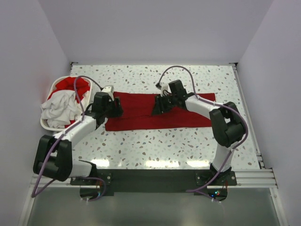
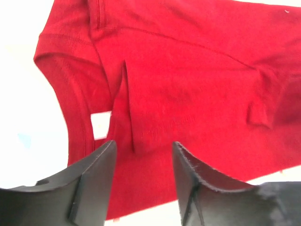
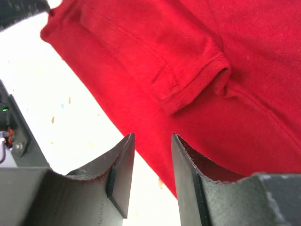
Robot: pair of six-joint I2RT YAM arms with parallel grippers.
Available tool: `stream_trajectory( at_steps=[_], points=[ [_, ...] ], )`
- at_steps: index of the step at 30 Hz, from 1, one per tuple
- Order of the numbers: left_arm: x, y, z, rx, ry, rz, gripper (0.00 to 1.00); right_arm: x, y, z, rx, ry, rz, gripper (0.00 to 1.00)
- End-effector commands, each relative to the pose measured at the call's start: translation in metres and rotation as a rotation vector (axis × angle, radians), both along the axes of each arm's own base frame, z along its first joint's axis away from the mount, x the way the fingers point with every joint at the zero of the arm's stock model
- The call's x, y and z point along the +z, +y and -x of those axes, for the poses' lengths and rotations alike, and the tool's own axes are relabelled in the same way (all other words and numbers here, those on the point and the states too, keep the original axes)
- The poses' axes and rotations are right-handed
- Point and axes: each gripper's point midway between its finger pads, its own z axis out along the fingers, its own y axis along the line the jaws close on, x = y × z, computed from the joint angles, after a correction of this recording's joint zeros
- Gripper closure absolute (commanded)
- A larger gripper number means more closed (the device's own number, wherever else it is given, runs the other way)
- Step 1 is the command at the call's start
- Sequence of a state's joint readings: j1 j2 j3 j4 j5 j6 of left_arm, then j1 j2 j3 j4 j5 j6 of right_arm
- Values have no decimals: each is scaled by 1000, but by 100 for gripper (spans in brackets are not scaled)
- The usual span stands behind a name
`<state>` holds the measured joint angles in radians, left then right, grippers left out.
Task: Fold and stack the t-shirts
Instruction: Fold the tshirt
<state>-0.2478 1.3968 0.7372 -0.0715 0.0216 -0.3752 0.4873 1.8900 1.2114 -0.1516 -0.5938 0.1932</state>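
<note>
- Left hand [image 1: 113, 107], fingers parted and empty, hovers over the left end of a red t-shirt [image 1: 160, 117], just right of a basket [image 1: 57, 82] holding a white t-shirt [image 1: 57, 109].
- The red t-shirt lies as a long flat strip across the counter [image 1: 155, 146].
- Right hand [image 1: 159, 107], fingers narrowly parted and empty, hovers over the strip's middle.

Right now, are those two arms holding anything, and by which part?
Nothing is held. The left jaws and the right jaws both stand open over the red t-shirt, with no cloth pinched between them.
</note>
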Motion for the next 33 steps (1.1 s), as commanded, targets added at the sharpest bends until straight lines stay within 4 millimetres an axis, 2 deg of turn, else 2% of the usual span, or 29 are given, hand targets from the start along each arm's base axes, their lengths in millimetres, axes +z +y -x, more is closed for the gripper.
stream_trajectory(
  at_steps=[1, 4, 6, 8, 10, 13, 18, 23, 26, 28, 32, 33],
  points=[
    [13, 4, 17, 16, -26, 12, 34, 31, -4, -2, -14, -88, -3, 58],
    [15, 7, 30, 38, -15, 25, 18, 29, -21, -9, -87, -112, 87, 55],
    [15, 13, 37, 84, 1, 27, 16, 23, -39, -10, -149, -103, 171, 54],
    [11, 12, 40, 108, 16, 49, 16, 13, -70, -20, -273, -109, 296, 54],
    [6, 7, 42, 106, 25, 62, 16, 6, -95, -18, -365, -99, 385, 53],
    [-3, -3, 39, 106, 42, 77, 19, 3, -110, -13, -415, -102, 420, 47],
    [-31, -9, 21, 134, 103, -16, 29, -28, -140, 6, -478, -35, 544, 41],
    [-48, -1, 2, 173, 142, -110, 39, -49, -149, 31, -492, 60, 585, 40],
    [-54, 3, -15, 174, 164, -181, 40, -61, -150, 56, -489, 144, 587, 40],
    [-55, 0, -33, 157, 158, -205, 40, -73, -149, 79, -487, 210, 586, 40],
    [-49, -10, -74, 39, 110, -289, 34, -81, -119, 127, -421, 315, 506, 39],
    [-44, -14, -91, 31, 86, -301, 30, -78, -101, 141, -367, 303, 487, 39]
  ],
)
